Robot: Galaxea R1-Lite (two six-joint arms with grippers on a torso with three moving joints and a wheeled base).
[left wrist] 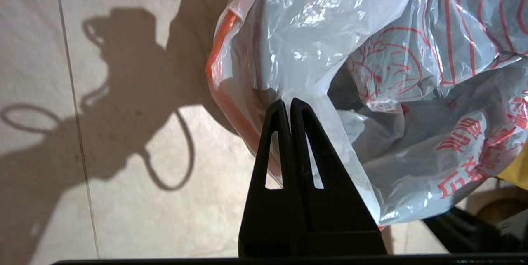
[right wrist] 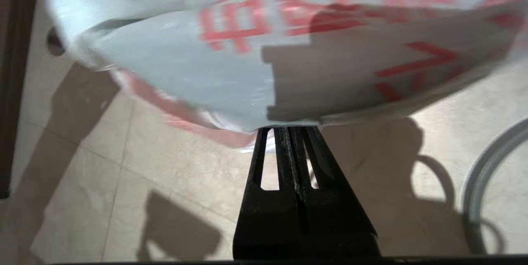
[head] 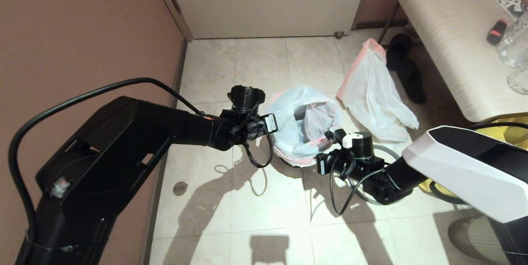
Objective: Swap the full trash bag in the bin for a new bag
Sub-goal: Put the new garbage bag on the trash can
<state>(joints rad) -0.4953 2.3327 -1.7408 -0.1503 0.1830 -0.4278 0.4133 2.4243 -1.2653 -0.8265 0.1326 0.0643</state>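
Now both hands, left (left wrist: pixel 290 102) and right (right wrist: pixel 291 130), pinch the upward-gaping new bag's (head: pixel 303 123) rim.

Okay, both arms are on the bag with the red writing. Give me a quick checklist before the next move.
1. Left end effector grip: ok, shut on the film of the new bag.
2. Right end effector grip: ok, shut on the printed side of the bag.
3. Bag mouth: ok, spread open between the two arms in the head view.
4. The full trash bag out of the way: ok, lying on the floor apart from the new bag.
5. Grey hoop: ok, loose on the floor beside the right arm.
6. Bin position: cannot tell, no view shows it.
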